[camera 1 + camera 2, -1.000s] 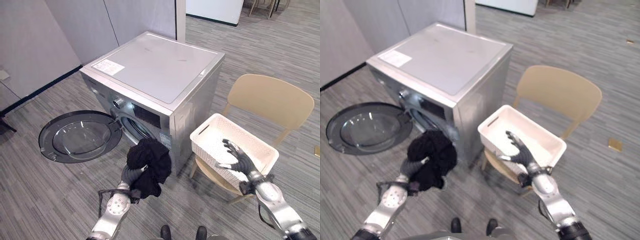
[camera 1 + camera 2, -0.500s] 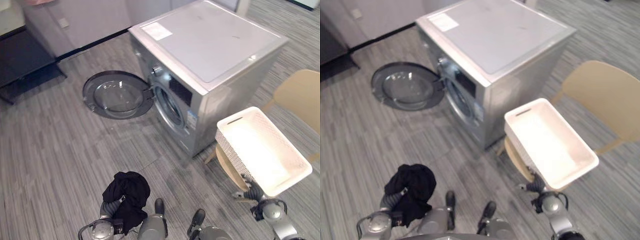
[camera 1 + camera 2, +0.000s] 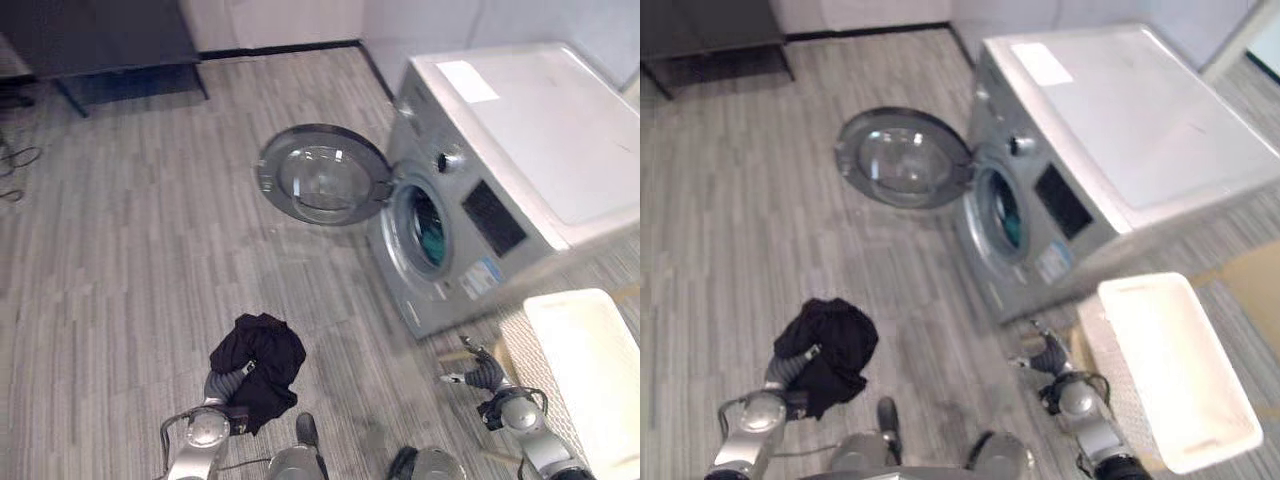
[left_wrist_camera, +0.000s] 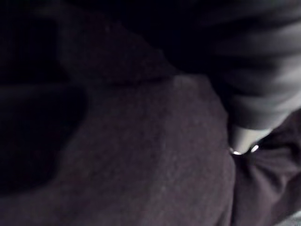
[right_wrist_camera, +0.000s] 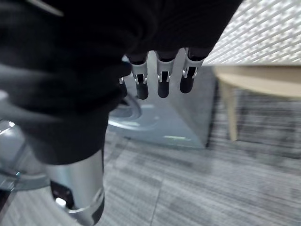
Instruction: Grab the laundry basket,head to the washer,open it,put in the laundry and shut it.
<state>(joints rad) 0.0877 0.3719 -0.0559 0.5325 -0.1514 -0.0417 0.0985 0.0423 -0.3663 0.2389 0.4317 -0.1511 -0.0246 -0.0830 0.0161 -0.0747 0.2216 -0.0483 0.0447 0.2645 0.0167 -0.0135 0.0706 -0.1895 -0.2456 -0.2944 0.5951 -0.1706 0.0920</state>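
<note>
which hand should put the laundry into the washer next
Probably the left hand: it is curled round the black laundry, facing the washer's open door. The right hand is open, beside the basket.

The washer is a silver-grey front-loading unit with a flat top. Its round door, glass-centred with a dark rim, stands swung fully open to the side, exposing the drum opening, where something teal shows inside. The laundry is a bundle of black cloth bunched over the left hand. The laundry basket is white, perforated and rectangular, beside the washer
</note>
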